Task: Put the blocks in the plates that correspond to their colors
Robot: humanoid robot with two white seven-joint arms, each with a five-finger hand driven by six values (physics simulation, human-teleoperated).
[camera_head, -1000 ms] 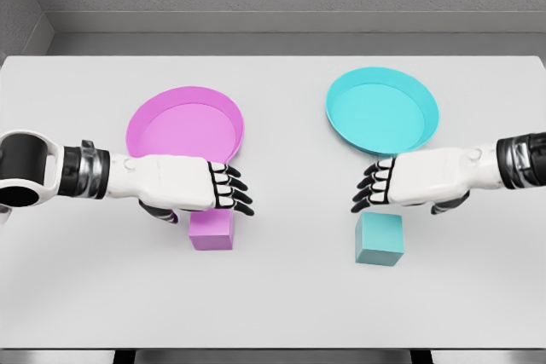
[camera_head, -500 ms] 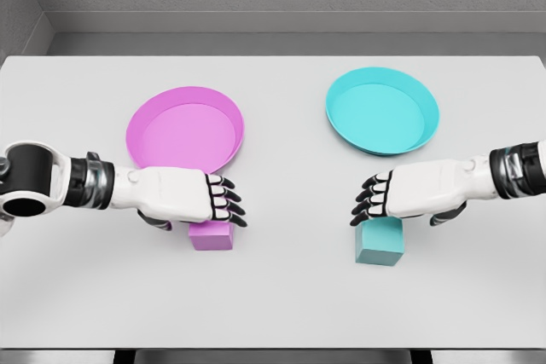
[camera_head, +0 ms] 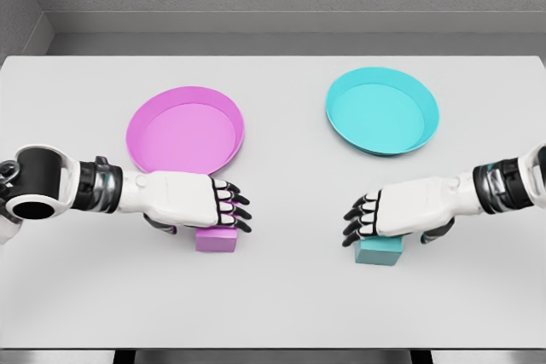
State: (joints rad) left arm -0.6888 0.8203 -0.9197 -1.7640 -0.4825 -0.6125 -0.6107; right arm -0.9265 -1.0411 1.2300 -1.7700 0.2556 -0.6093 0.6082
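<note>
The pink block (camera_head: 215, 240) and blue block (camera_head: 380, 250) are covered by the left hand (camera_head: 183, 199) and right hand (camera_head: 409, 209), fingers loosely bent but nothing gripped yet, so a firm squeeze is needed next.

Two arms, white glossy shells. Left hand (camera_head: 189, 200): white palm back, black finger segments with white knuckle plates, dark thumb underneath at 7 o'clock. Wrist is a black ribbed collar with grey rings; at 9 o'clock of it a big round black joint in a white housing. Right hand (camera_head: 394, 213): same build, white back, black-and-white fingers, dark thumb below. Its wrist at 3 o'clock has black and grey banded rings, then a white forearm shell at the frame edge.
</note>
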